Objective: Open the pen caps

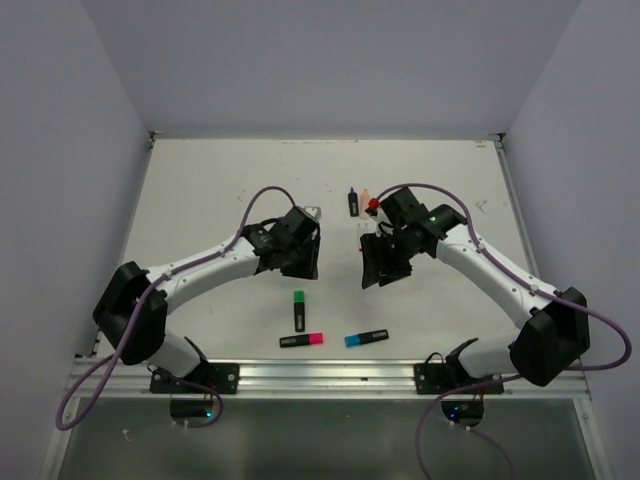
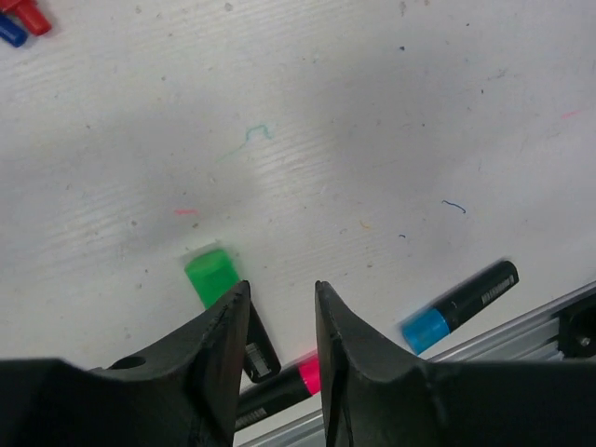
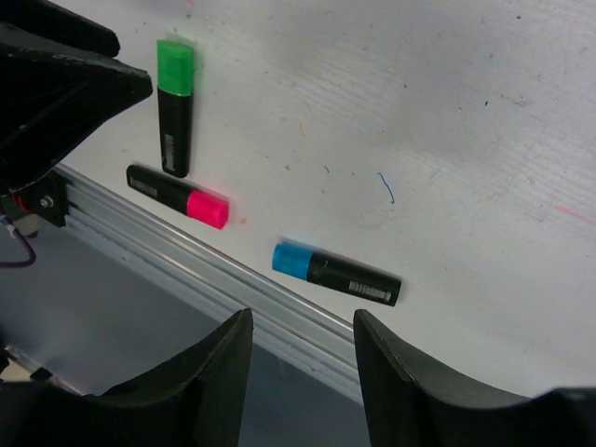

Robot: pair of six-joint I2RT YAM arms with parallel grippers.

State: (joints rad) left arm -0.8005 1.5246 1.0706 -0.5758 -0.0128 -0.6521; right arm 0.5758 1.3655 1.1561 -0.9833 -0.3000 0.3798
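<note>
- The left gripper (image 2: pixel 281 296) stood with its jaws parted and nothing between them. The right gripper (image 3: pixel 301 328) was likewise parted and empty.
- The green-capped highlighter (image 1: pixel 298 311) lay on the table (image 1: pixel 200 190) just on the base side of the left gripper. Its long axis ran near-to-far, with the green cap (image 2: pixel 212 276) at the far end, closest to the fingers.
- In the left wrist view that cap sat just outside one finger, not in the gap, so a small sideways shift seemed needed before closing.
- The left arm was the nearer one to it. The blue-capped highlighter (image 3: pixel 337 273) lay crosswise, closer to the right gripper, and the pink-capped highlighter (image 3: pixel 177 194) lay crosswise just past the green one's barrel end.
</note>
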